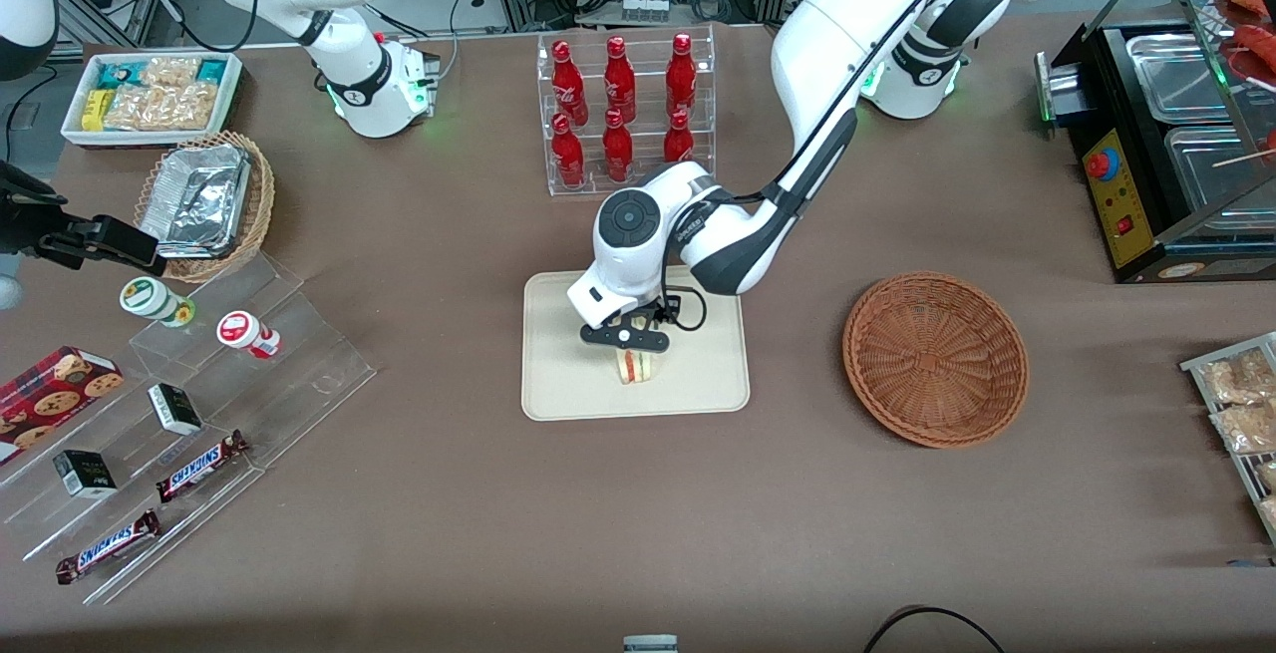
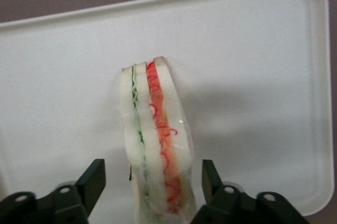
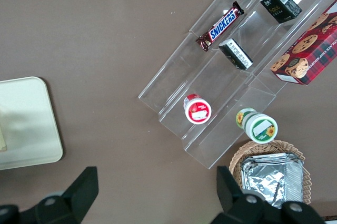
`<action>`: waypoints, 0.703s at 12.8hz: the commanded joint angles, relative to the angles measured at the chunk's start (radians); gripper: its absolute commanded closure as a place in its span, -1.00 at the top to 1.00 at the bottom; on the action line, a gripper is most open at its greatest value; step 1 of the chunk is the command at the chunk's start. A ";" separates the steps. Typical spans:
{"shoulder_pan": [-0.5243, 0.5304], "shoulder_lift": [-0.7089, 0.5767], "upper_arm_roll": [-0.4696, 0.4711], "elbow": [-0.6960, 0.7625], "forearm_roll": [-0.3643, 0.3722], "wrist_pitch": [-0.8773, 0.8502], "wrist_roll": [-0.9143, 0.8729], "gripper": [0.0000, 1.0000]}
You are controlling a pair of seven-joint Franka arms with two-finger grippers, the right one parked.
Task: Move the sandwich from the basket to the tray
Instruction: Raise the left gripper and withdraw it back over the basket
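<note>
One sandwich stands on its edge on the cream tray, with the left arm's gripper directly above it, fingers spread wide to either side and not touching it. Toward the working arm's end of the table, the round basket sits with nothing in it. The narrow wedge looks tippy, so a finger brushing it as the arm lifts could knock it flat or drag it toward the rim.

Lighting even, bright, overhead. My gripper sits soft-focused at wrist range and casts a faint shadow on the tray. Mild glare on sandwich wrap. Front view sharp.
</note>
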 commanded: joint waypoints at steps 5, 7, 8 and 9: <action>0.029 -0.145 0.033 0.027 0.003 -0.057 -0.164 1.00; 0.066 -0.219 0.035 0.024 0.002 -0.146 -0.188 1.00; 0.097 -0.263 0.035 0.019 0.002 -0.207 -0.185 1.00; 0.130 -0.301 0.035 0.017 -0.012 -0.261 -0.174 1.00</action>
